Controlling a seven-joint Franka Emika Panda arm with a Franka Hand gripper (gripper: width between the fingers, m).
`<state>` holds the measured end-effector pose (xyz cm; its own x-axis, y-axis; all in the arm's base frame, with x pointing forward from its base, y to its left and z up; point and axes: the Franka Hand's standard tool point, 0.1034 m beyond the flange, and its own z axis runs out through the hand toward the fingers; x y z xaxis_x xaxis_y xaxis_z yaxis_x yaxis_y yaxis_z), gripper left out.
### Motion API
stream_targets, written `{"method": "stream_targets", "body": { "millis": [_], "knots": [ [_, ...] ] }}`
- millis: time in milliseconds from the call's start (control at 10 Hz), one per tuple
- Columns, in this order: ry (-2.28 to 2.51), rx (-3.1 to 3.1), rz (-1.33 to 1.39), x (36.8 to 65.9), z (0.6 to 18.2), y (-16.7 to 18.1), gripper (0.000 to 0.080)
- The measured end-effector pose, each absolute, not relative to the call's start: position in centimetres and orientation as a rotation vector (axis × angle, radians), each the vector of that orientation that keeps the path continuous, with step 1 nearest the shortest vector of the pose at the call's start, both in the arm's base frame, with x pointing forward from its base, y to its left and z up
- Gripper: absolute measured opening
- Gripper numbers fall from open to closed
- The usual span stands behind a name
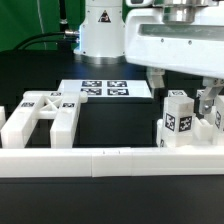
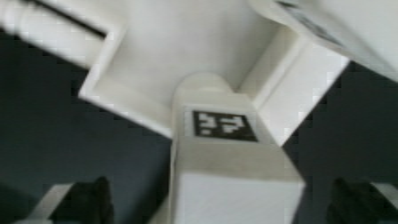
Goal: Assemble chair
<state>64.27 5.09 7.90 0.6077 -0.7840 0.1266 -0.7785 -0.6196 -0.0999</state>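
Black counter (image 1: 110,128), green backdrop, white robot base (image 1: 100,28) at the far edge. The chair is in loose parts:
- slotted panel (image 1: 40,118) lies flat by the near edge, on the exterior view's left
- tagged post (image 1: 178,120) stands upright among other white blocks (image 1: 214,118) by the near edge, on the exterior view's right, just behind the rail (image 1: 100,160)
- marker board (image 1: 105,90) is mid-counter, right by the slotted panel's far end

Pincer (image 1: 184,97) sits over the post with its jaws wide, one finger (image 2: 80,203) on each side. The wrist view shows a dark gap on both sides (so nothing is held, and no contact as far as I can tell).

Step, my read: work on the post in the right-hand cluster. It is either lined up for a grab or clear of a placed part; the frames don't settle which.

Next move:
- if grabbing: come down centred and close across the post's flat sides without nudging the neighbouring blocks
- if done: lift straight up clear before heading to the panel

Writing: none readable, no brand. There are only square black-and-white tags, e.g. the tag (image 2: 222,125) on the post and those on the marker board.
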Motion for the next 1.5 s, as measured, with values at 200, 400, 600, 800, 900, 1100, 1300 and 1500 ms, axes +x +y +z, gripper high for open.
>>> {"method": "stream_targets", "body": {
  "millis": [200,400,600,800,900,1100,1300,1500],
  "knots": [
    [1.000,-2.943,-0.260,64.2,7.8,6.0,0.0648],
    [0.558,-3.079,-0.297,64.5,7.8,5.4,0.0649],
    [0.349,-3.127,-0.298,64.5,7.8,5.3,0.0649],
    [0.049,-3.169,-0.295,64.6,7.8,4.9,0.0649],
    [-0.049,-3.177,-0.293,64.6,7.8,4.8,0.0649],
    [-0.366,-3.188,-0.281,64.5,7.7,4.9,0.0649],
    [-0.575,-3.180,-0.272,64.5,7.7,5.2,0.0649],
    [-0.619,-3.179,-0.284,64.6,7.7,5.8,0.0649]
  ]
}}
